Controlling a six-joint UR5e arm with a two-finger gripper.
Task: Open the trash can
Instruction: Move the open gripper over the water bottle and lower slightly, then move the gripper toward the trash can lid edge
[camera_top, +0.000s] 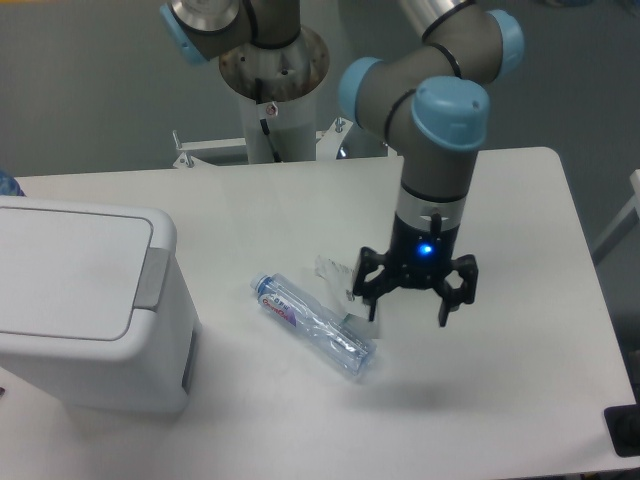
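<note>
The trash can (85, 310) is a boxy white bin at the table's left edge. Its flat lid is down, and a grey push tab (151, 278) sits on the right rim. My gripper (408, 305) hangs above the table right of centre, fingers spread open and nothing between them. It is well to the right of the bin, just right of a clear plastic bottle (315, 325).
The bottle lies on its side mid-table, with a crumpled clear wrapper (348, 283) behind it, partly under my gripper. The robot's base column (272, 90) stands at the table's back. A dark object (624, 430) sits at the front right corner.
</note>
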